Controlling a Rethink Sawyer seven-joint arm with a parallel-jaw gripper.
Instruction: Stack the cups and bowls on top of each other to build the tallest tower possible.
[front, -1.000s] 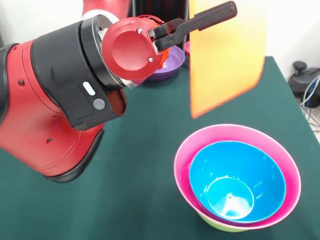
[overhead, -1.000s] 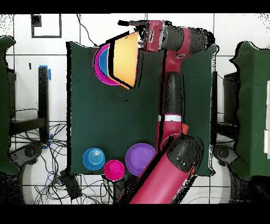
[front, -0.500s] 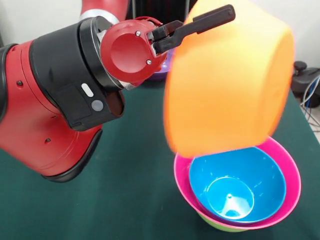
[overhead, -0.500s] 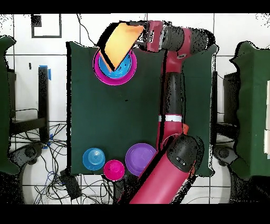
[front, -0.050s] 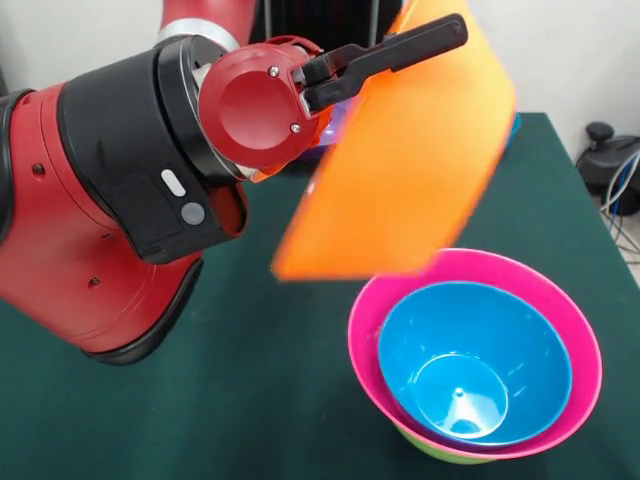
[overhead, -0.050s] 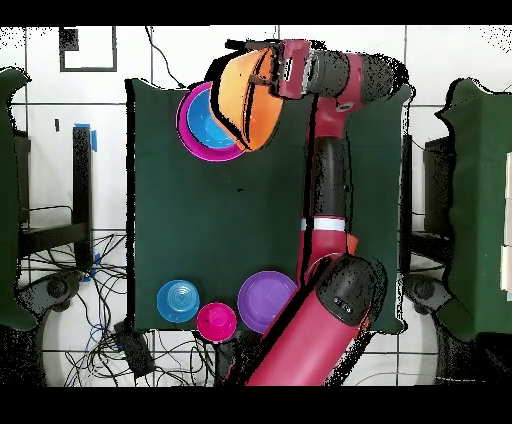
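The black gripper (front, -0.050s: 405, 45) pinches the rim of the large glossy orange plastic bowl (front, -0.050s: 400, 170), one long finger (front, -0.050s: 420, 40) lying across the bowl's outer wall near the top edge. The bowl hangs in the air, tipped steeply on its side, and is blurred in the front view. In the overhead view the same orange bowl (overhead, -0.050s: 248, 98) sits at the end of the gripper (overhead, -0.050s: 262, 60), overlapping the near edge of the tower.

Behind the gripper comes the round red wrist cap (front, -0.050s: 255, 105), then the thick black and red arm (front, -0.050s: 100, 200) that fills the left of the front view.

Below and right of the held bowl stands the tower (front, -0.050s: 475, 360): a big pink bowl (front, -0.050s: 570, 330) with a medium blue bowl (front, -0.050s: 470, 355) nested inside it and a green bowl (front, -0.050s: 430, 450) showing lowest at the bottom edge. It rests on the dark green table (front, -0.050s: 250, 400).

At the table's opposite end in the overhead view, well apart from the tower, sit a purple bowl (overhead, -0.050s: 266, 300), a small magenta-red bowl (overhead, -0.050s: 216, 320) and a small blue bowl (overhead, -0.050s: 179, 300), side by side in a row.
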